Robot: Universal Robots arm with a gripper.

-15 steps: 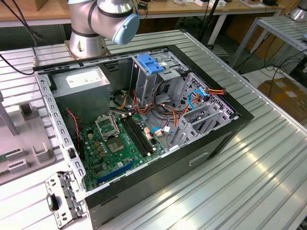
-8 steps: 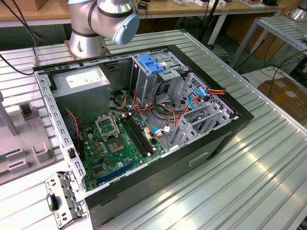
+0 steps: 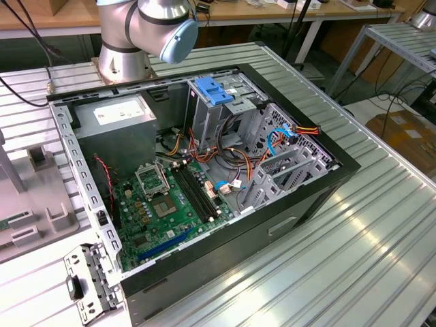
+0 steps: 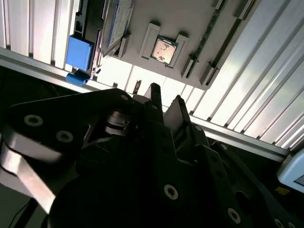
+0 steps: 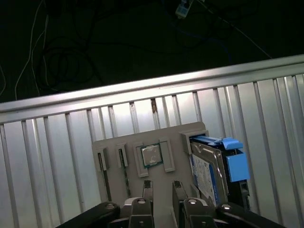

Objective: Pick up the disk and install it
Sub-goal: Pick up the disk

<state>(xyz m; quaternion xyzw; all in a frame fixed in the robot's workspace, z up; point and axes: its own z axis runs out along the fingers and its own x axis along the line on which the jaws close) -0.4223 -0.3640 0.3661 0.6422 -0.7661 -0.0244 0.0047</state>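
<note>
Parted jaws above holder [image 5: 114, 187], disk [image 5: 205, 166] inside

Exterior view evenly lit; both wrist views dim, table [image 5: 52, 156] glaring.

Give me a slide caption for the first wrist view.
Open gripper poised over the grey holder, with the disk standing on edge in it.
</note>
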